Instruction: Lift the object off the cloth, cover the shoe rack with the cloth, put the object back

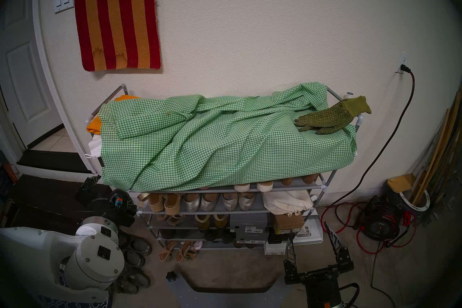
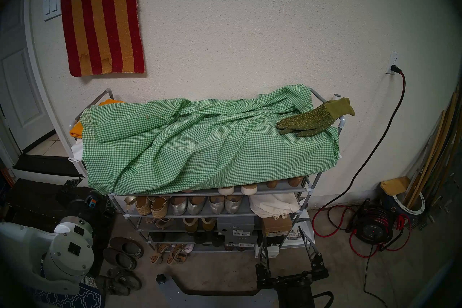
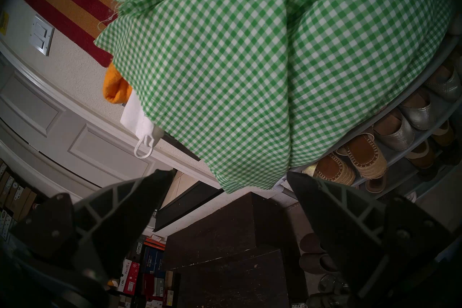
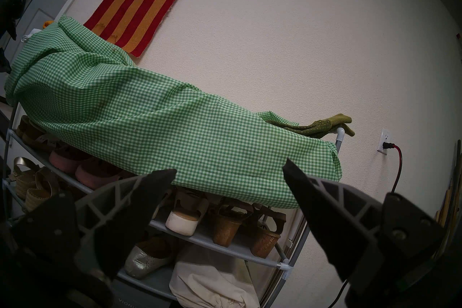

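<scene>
The gingham cloth (image 1: 225, 140) drapes the shoe rack's (image 1: 317, 186) top only, lower shelves uncovered, with the olive gloves (image 1: 330, 116) lying on its right end — seemingly near done — while left claw (image 3: 230, 176) and right claw (image 4: 230, 170) gape wide, empty.

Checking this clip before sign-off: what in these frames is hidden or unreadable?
- Top shelf contents: under the gingham cloth in every view.
- Orange cloth: only an edge shows beside the gingham in the head views.
- Gloves: mostly behind a cloth ridge in the right wrist view.
- Left gripper: open in the wrist view; head views show only one fingertip.
- Box labels on the shoe rack: too small.
</scene>
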You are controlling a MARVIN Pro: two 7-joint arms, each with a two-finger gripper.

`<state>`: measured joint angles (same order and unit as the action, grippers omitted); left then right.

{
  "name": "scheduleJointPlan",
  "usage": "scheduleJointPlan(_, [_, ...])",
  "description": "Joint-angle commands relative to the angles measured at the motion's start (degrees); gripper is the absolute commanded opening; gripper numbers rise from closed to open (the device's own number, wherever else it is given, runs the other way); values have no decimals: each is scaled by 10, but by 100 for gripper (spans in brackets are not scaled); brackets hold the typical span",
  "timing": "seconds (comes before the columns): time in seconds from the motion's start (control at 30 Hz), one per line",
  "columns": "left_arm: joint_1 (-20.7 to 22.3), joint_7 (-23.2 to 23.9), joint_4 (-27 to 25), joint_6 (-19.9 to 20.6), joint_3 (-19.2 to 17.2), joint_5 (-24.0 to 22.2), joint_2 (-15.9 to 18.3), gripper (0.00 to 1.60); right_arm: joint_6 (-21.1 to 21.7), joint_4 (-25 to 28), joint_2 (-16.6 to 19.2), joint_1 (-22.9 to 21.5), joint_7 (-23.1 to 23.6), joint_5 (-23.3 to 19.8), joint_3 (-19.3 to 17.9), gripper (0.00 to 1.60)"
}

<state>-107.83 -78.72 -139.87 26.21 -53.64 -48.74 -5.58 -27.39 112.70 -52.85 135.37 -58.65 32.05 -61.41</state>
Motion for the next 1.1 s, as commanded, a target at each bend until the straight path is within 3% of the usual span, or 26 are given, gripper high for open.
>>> scheduleJointPlan(0.0, [0,0,0,1,-1,0,-1,160,0,0,-1,0,0,0,0,160])
scheduleJointPlan(0.1, [0,0,0,1,-1,0,-1,160,4,-2,3,-11,15,-4,0,160])
scheduleJointPlan(0.2, [0,0,0,1,-1,0,-1,160,14,-17,4,-45,37,18,0,160])
scheduleJointPlan(0.3, [0,0,0,1,-1,0,-1,160,17,-23,3,-80,65,12,-5,160])
scheduleJointPlan(0.67, [0,0,0,1,-1,0,-1,160,31,-26,-45,-137,160,13,-72,160])
scheduleJointPlan(0.97, [0,0,0,1,-1,0,-1,160,40,-40,-79,-196,170,27,-133,160])
scheduleJointPlan(1.07, [0,0,0,1,-1,0,-1,160,43,-49,-69,-220,175,27,-138,160])
